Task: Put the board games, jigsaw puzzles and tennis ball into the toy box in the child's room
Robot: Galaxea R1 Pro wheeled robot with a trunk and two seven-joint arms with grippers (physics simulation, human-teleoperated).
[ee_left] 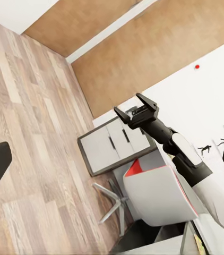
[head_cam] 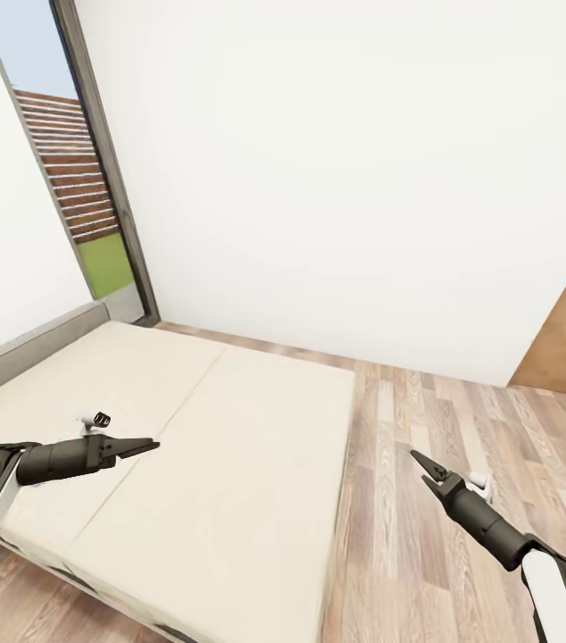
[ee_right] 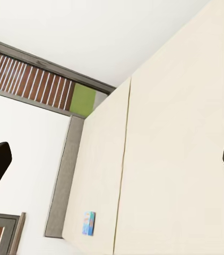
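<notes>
Writing, brands, labels: none readable in any view; the print on the one board game in sight is too small to make out.

Bed [head_cam: 229, 446]: wide and low, two beige mattress halves meeting at a long centre seam, grey frame and headboard [head_cam: 24, 348] along its far left edge.

Board game [ee_right: 89, 223]: small flat blue box with a colourful cover, seen in the right wrist view lying flat on the mattress at the corner by the headboard, close to the edge.

Left gripper [head_cam: 136, 446]: dark, held above the left mattress half, pointing across the bed; jaws wide open, seen edge-on in the head view, holding nothing.

Right gripper [head_cam: 428, 469]: dark, held over the wood-plank floor [head_cam: 461, 420] just off the bed's right edge; in the left wrist view [ee_left: 137, 108] its fingers stand clearly apart, empty.

Surroundings: white walls, tall dark-framed window [head_cam: 78, 179] beyond the headboard corner; in the left wrist view a white-grey drawer unit [ee_left: 114, 144], a white chair [ee_left: 157, 194], black silhouette wall pictures [ee_left: 207, 149].
</notes>
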